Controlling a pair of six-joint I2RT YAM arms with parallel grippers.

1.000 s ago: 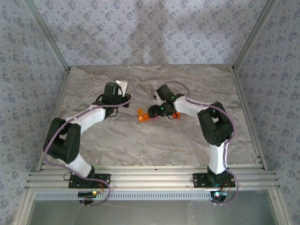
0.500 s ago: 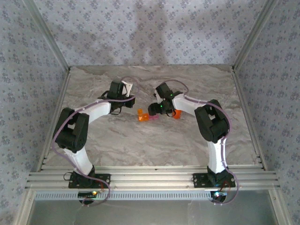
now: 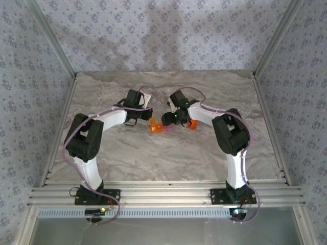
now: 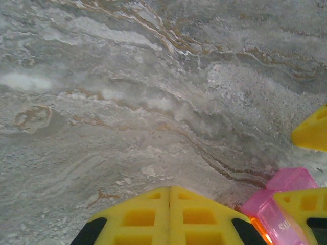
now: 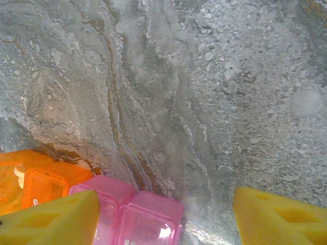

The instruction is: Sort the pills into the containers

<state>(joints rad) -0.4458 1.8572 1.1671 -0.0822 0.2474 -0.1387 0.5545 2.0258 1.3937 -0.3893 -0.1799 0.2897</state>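
Observation:
The containers sit mid-table: the orange compartment (image 3: 153,125) joined to the pink one (image 3: 166,128). In the right wrist view the pink compartments (image 5: 148,217) lie between my right gripper's (image 5: 166,196) yellow fingers. They sit close to the left finger (image 5: 51,219) and well apart from the right finger (image 5: 278,217), so the jaws stand open. The orange compartment (image 5: 43,186) lies further left. My left gripper (image 4: 170,188) is shut on nothing, low over bare marble just left of the pink container (image 4: 286,186). The pills are hidden.
An orange cylindrical bottle (image 3: 192,124) stands right of the containers, beside the right arm's wrist. The marble tabletop (image 3: 153,158) is walled at the back and sides by patterned panels. The right gripper's yellow fingers (image 4: 311,135) show in the left wrist view.
My left arm has swung right, bringing its shut gripper close to the containers. The right gripper shifted slightly over the containers and has barely moved since.

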